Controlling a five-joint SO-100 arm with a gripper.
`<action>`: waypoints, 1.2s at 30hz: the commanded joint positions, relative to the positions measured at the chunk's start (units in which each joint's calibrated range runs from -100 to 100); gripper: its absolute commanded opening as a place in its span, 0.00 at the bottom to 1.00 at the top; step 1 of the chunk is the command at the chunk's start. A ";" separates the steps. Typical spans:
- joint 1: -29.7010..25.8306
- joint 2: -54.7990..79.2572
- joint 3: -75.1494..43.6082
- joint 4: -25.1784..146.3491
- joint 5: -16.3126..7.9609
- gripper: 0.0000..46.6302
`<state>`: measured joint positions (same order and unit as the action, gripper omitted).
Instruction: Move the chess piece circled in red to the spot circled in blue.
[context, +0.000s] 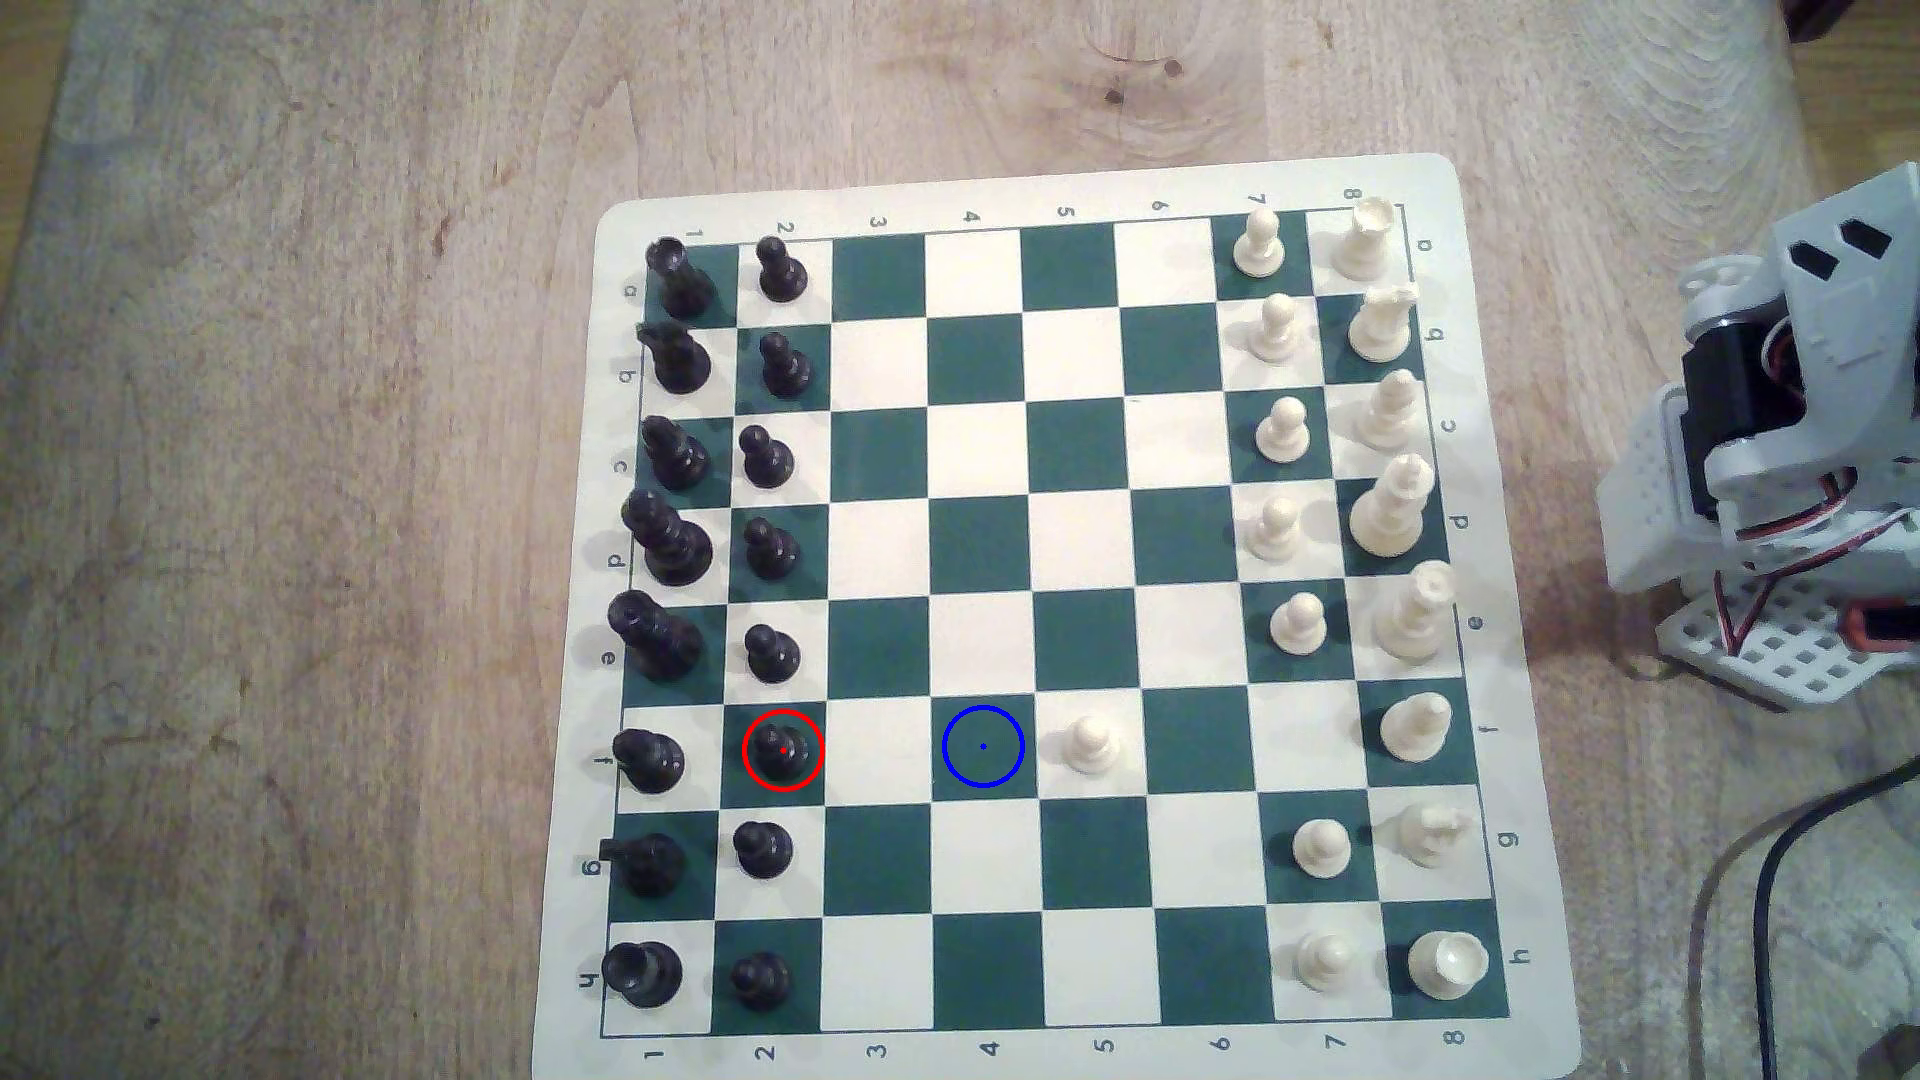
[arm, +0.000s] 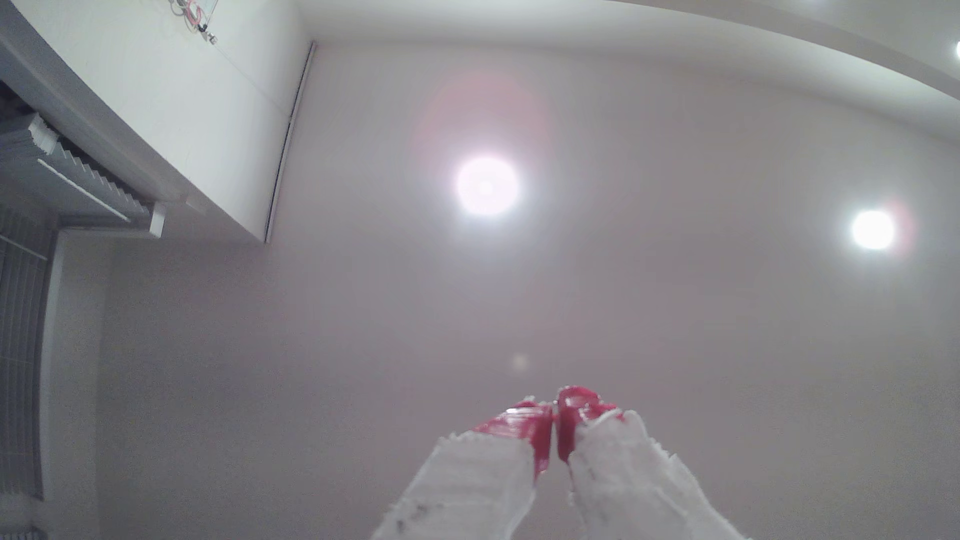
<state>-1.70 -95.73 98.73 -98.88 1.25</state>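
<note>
The gripper (arm: 555, 415) pointed at the ceiling, red tips pressed together on nothing — the red-circled pawn (context: 782, 750) sat across the board, two squares from the blue-circled square (context: 983, 746).

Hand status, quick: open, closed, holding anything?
Hand: closed, red fingertips pressed together, holding nothing, pointing up at the ceiling.
</note>
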 joint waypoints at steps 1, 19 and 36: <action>2.83 -0.11 1.17 -0.79 0.15 0.00; 9.32 -0.11 -6.53 76.69 -0.29 0.00; 3.46 37.49 -44.07 124.03 -2.78 0.00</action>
<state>3.54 -69.84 70.27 16.02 0.07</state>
